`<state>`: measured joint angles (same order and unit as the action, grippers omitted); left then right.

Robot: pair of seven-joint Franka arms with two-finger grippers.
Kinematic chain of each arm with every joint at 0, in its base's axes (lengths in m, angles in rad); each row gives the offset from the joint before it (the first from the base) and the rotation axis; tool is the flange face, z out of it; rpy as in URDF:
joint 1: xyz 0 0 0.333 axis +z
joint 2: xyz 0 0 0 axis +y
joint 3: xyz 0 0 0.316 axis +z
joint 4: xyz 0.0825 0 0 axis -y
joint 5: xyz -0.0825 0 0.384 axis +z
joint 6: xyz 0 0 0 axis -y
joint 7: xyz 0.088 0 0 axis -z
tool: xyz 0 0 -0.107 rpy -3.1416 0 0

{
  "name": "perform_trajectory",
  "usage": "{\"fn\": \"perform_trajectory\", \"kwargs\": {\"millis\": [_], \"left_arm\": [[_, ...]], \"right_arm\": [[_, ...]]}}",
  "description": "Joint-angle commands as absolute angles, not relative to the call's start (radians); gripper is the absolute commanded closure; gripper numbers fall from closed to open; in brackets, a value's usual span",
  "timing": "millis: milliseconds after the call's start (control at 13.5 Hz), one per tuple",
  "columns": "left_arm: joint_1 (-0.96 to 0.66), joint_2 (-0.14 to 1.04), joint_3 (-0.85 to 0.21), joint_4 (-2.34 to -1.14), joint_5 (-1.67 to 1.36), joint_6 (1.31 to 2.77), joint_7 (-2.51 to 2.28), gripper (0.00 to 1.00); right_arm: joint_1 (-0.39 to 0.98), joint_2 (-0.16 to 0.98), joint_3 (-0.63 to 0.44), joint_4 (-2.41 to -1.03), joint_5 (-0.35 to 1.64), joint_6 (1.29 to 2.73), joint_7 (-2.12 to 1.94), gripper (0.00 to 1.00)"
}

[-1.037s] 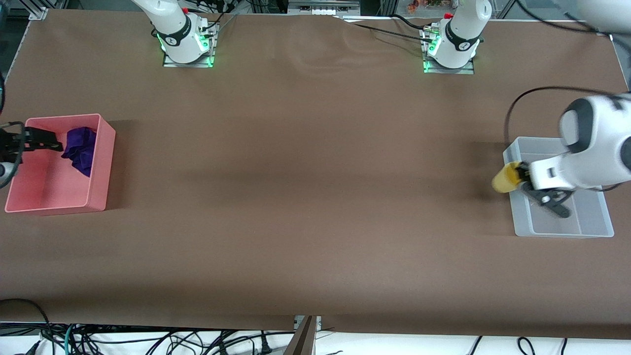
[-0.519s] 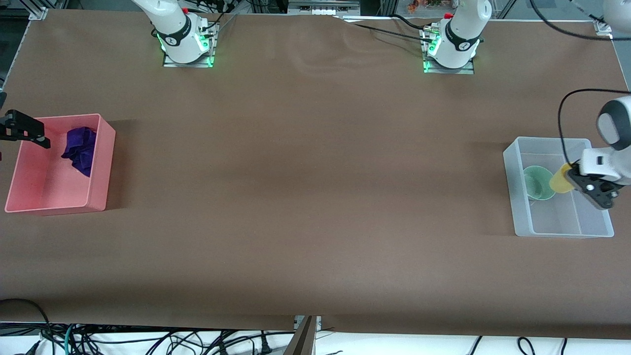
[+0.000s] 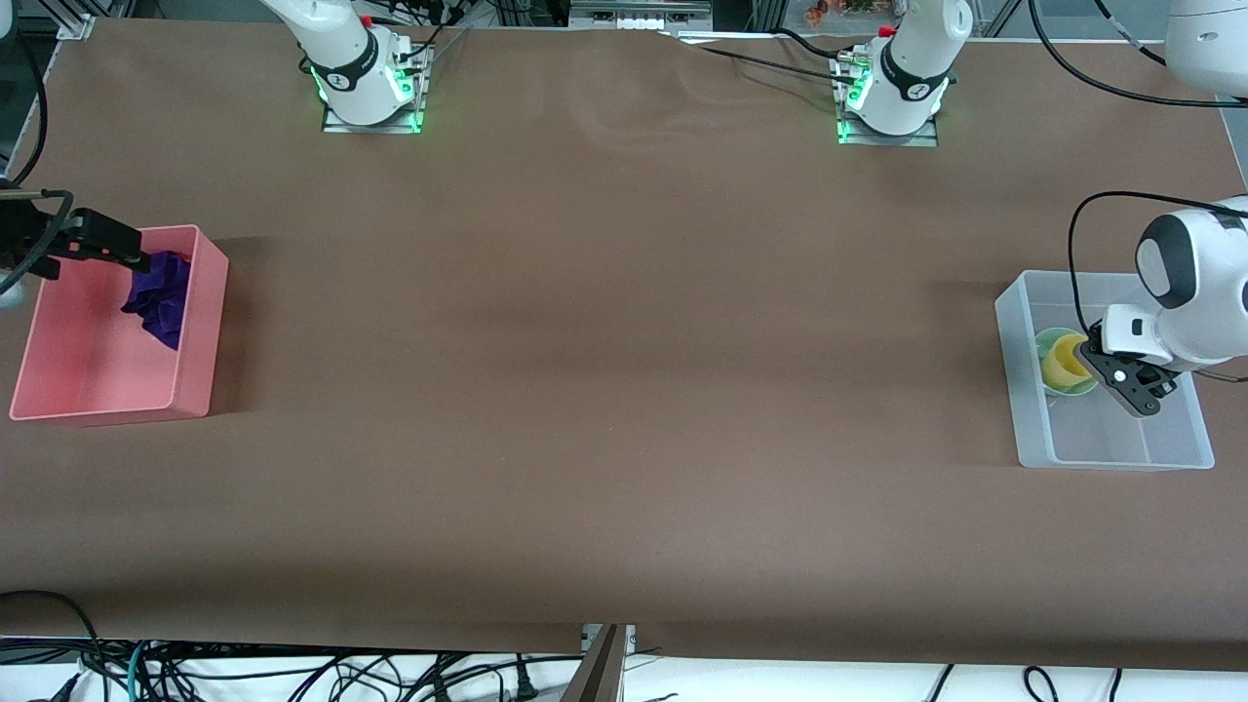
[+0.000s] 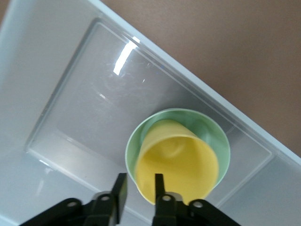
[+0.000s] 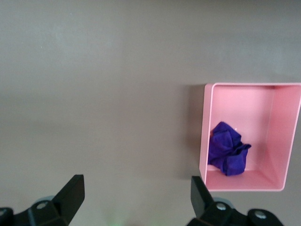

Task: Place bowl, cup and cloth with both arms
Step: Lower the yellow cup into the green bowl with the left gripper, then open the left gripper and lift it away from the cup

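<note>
Cup (image 4: 176,162) tilted inside the bowl (image 4: 211,134), both in the clear bin (image 3: 1024,390). Left gripper (image 4: 139,188) releasing the cup's rim: best opened fully, then lifted straight up. Cloth (image 3: 161,297) in the pink bin (image 3: 195,331); right gripper (image 5: 134,195) spread wide above it, waiting.

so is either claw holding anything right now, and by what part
The left claw is opening and no longer holds the yellow cup by its rim wall, the cup sitting in the green bowl. The right claw is open, holding nothing.
</note>
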<state>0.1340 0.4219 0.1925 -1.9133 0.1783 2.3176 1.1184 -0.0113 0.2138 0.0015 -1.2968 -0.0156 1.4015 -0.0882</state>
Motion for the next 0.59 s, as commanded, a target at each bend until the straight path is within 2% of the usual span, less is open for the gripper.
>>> {"fn": "perform_trajectory", "kwargs": {"millis": [0, 148, 296, 519], "left_arm": [[0.124, 0.310, 0.195, -1.914, 0.079, 2.248, 1.054, 0.00], [0.121, 0.217, 0.195, -1.914, -0.102, 2.124, 0.900, 0.00], [0.089, 0.135, 0.186, -1.914, -0.111, 2.004, 0.673, 0.00], [0.097, 0.057, 0.045, -1.873, -0.029, 1.777, 0.248, 0.00]], "right_arm": [[-0.025, 0.181, 0.017, -1.331, -0.040, 1.349, -0.071, 0.00], [-0.028, 0.175, 0.020, -1.333, -0.061, 1.354, -0.074, 0.00], [-0.035, 0.173, 0.017, -1.333, -0.066, 1.342, -0.083, 0.00], [-0.057, 0.160, 0.011, -1.338, -0.063, 1.330, -0.116, 0.00]]}}
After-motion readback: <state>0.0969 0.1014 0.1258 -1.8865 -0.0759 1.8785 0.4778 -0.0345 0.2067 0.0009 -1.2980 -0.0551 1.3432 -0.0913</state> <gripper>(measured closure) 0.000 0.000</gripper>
